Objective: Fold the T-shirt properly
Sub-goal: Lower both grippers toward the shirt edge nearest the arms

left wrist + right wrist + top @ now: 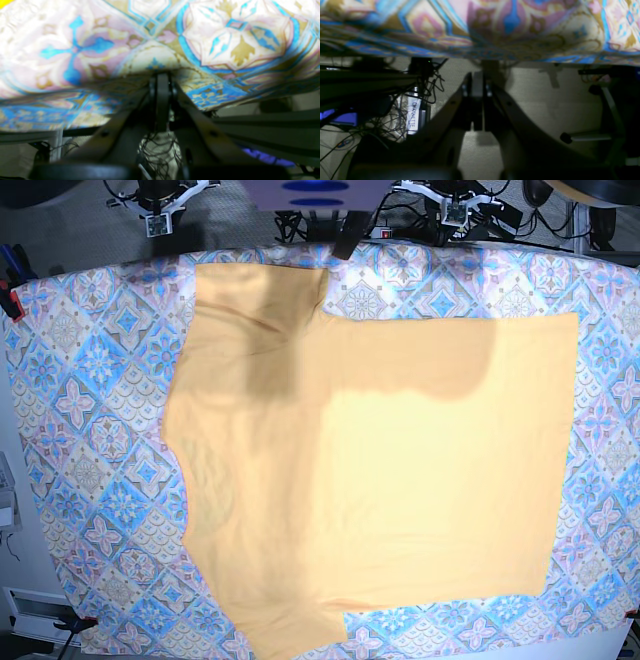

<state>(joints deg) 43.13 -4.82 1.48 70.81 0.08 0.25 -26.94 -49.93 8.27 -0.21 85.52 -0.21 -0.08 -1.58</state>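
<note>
A: Where is the T-shirt found?

B: It is seen in the base view, spread flat over the tablecloth that covers the worktop. The collar end is turned toward that view's left, the hem toward its right. One sleeve is laid out toward the far edge, the other toward the near edge. A shadow is cast across the upper part of the cloth. A little yellow is also caught at the top left corner of the left wrist view.

A: How is the left gripper held?

B: Its jaws are pressed together, with no gap seen between them and nothing clamped. It is placed at the edge of the worktop, its tip just at the draped, patterned tablecloth. Whether the cloth is actually touched cannot be told from the blurred picture.

A: And the right gripper?

B: It is likewise closed, jaws flat against each other, with nothing held. It is set below the hanging border of the tablecloth, apart from it. Tangled cables and a labelled white box are seen under the worktop to that view's left.

A: Is either gripper shown from the base view?

B: Both can be made out there, at the far edge.
</note>
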